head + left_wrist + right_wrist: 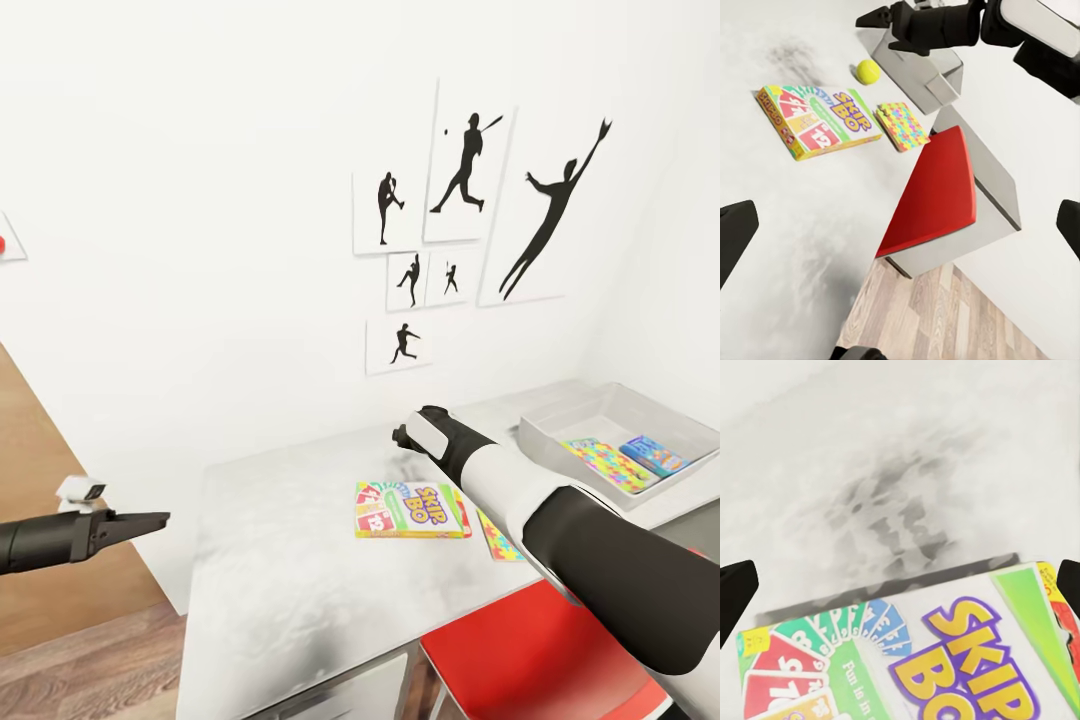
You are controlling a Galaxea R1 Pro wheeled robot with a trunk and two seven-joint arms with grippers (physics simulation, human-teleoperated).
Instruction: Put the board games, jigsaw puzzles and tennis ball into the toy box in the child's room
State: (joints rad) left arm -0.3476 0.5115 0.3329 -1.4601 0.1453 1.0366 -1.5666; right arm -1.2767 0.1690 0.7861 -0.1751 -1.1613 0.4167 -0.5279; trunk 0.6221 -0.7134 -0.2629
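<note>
While my right gripper [408, 432] hangs over the middle of the desk [280, 560], its jaws stand released and empty; in the right wrist view the SKIP-BO box [945, 660] lies flat just short of the gap between the fingers, its far edge nearest them. I see that box [412, 509] flat on the desk, toward the front edge. A puzzle square [901, 124] lies just beside it, on the side toward the bin [690, 425]. The tennis ball [868, 71] sits near both, further toward the wall. The bin stands at the desk's right end and holds a second puzzle square [608, 465] and a blue box [655, 454]. My left gripper [150, 521] hovers off the desk's left edge, jaws parted, holding nothing. A red seat [530, 655] is below the front edge.
</note>
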